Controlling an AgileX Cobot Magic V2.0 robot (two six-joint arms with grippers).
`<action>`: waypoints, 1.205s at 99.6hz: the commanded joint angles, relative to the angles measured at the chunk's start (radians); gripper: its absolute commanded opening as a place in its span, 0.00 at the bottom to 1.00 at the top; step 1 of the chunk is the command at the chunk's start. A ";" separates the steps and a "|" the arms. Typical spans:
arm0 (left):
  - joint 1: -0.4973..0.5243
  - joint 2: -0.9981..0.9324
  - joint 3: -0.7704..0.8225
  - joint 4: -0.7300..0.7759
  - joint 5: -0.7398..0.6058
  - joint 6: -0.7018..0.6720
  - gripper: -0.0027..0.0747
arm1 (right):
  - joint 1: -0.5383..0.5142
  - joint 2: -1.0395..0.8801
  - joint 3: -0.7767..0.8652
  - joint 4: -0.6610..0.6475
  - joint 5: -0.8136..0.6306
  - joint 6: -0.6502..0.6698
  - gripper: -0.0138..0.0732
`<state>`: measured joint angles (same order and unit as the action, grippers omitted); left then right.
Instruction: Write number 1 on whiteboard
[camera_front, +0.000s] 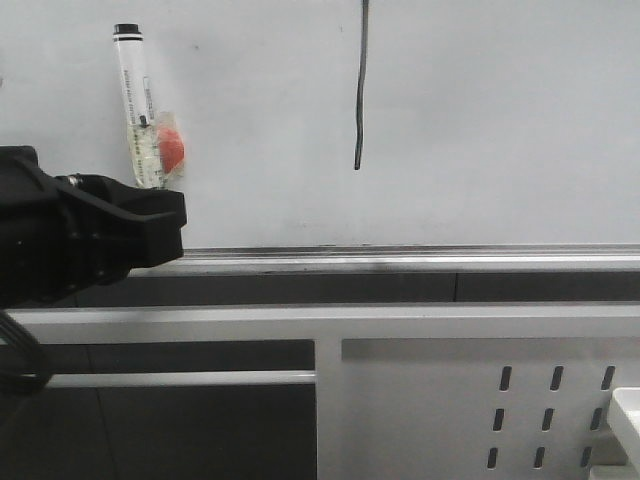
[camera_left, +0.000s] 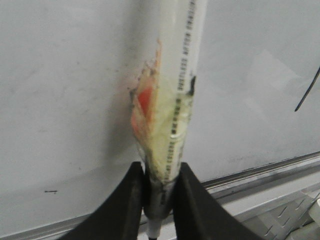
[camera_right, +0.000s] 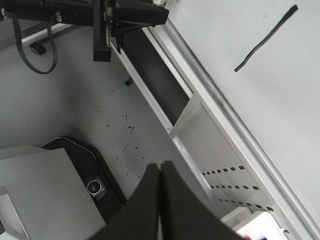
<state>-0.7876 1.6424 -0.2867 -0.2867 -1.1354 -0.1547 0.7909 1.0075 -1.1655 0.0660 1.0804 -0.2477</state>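
The whiteboard (camera_front: 480, 120) fills the back of the front view, with a silver rail (camera_front: 400, 258) along its lower edge. The number 1 (camera_front: 361, 90) is a thin black vertical stroke near its top middle; it also shows in the right wrist view (camera_right: 265, 39) and at the edge of the left wrist view (camera_left: 307, 95). My left gripper (camera_front: 160, 195) is shut on a white marker (camera_front: 135, 100) wrapped in yellowish tape with a red patch, held upright, cap end up, left of the stroke. In the left wrist view the marker (camera_left: 175, 110) stands between the black fingers (camera_left: 125, 205). My right gripper (camera_right: 160, 167) is shut and empty, away from the board.
A white perforated metal panel (camera_front: 480, 400) stands below the rail. A white box (camera_front: 628, 420) sits at the lower right. In the right wrist view the grey floor (camera_right: 90, 110), a black base (camera_right: 95, 185) and the left arm (camera_right: 100, 15) show.
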 joint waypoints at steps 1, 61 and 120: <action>0.000 -0.023 -0.023 -0.028 -0.225 -0.007 0.28 | -0.007 -0.014 -0.032 -0.009 -0.049 -0.002 0.09; 0.000 -0.060 0.075 0.064 -0.225 -0.007 0.43 | -0.007 -0.121 0.045 -0.013 -0.183 -0.002 0.09; 0.000 -0.216 0.204 0.180 -0.225 -0.007 0.01 | -0.009 -1.043 0.769 -0.043 -0.465 0.059 0.09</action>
<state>-0.7876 1.4625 -0.0855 -0.1379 -1.1372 -0.1547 0.7894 0.0279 -0.4502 0.0368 0.6872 -0.1943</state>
